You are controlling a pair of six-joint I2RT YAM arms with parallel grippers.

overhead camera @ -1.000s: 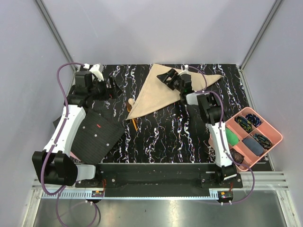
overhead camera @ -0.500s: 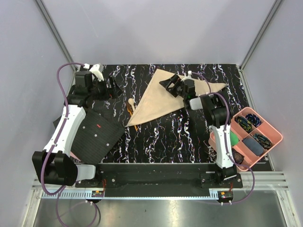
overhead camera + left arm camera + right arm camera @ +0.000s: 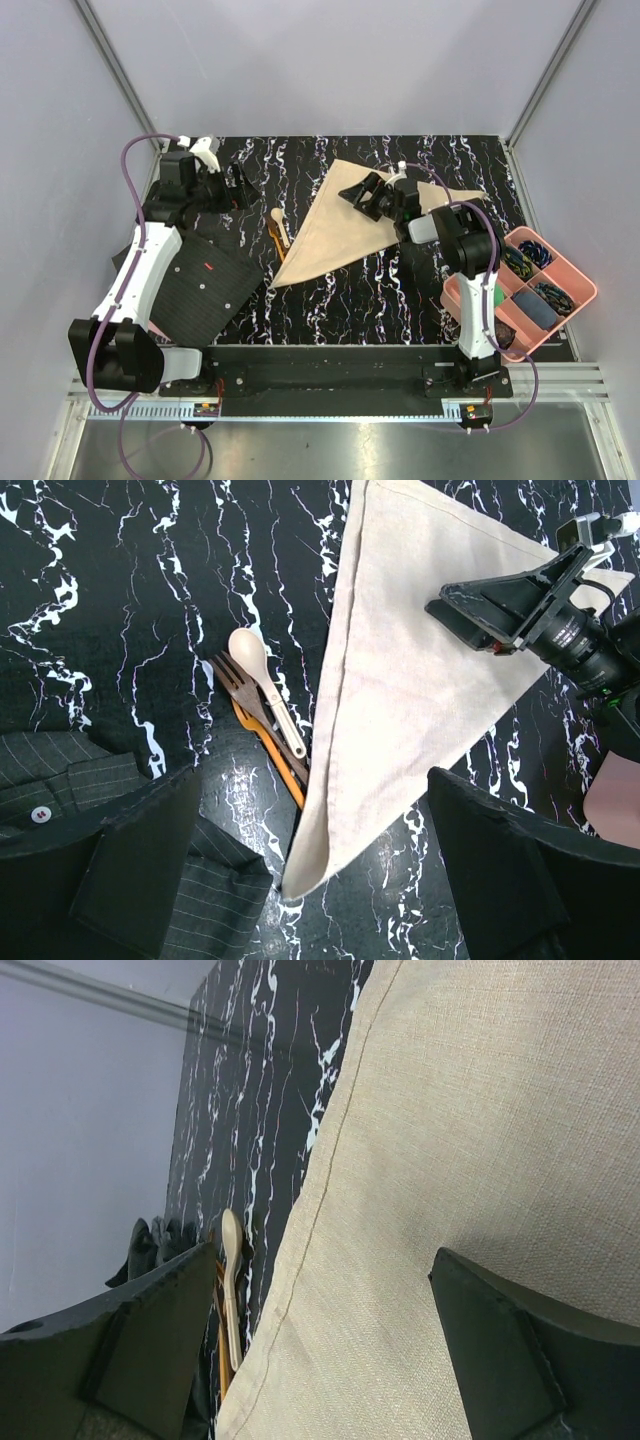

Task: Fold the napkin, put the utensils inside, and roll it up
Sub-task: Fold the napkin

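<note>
Right gripper (image 3: 365,196), fingers wide, presses on and drags the folded napkin (image 3: 320,235); utensils (image 3: 278,235) lie at its nine o'clock; left gripper (image 3: 238,186) is equally wide, holding nothing.

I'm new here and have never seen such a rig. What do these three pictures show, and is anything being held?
These are two robot arms bolted at the near edge of a black marbled table, each ending in a two-finger gripper. The overhead picture looks down from above and behind them. The other two come from cameras on the wrists, so the dark shapes at their lower corners are each arm's own fingers. On the table lies a beige napkin folded into a triangle, with a pale spoon and other wooden utensils beside its left edge. A black pinstriped shirt lies left, a pink tray right. The left gripper and right gripper are both open and hold nothing; the right one rests on the napkin, sliding it.
</note>
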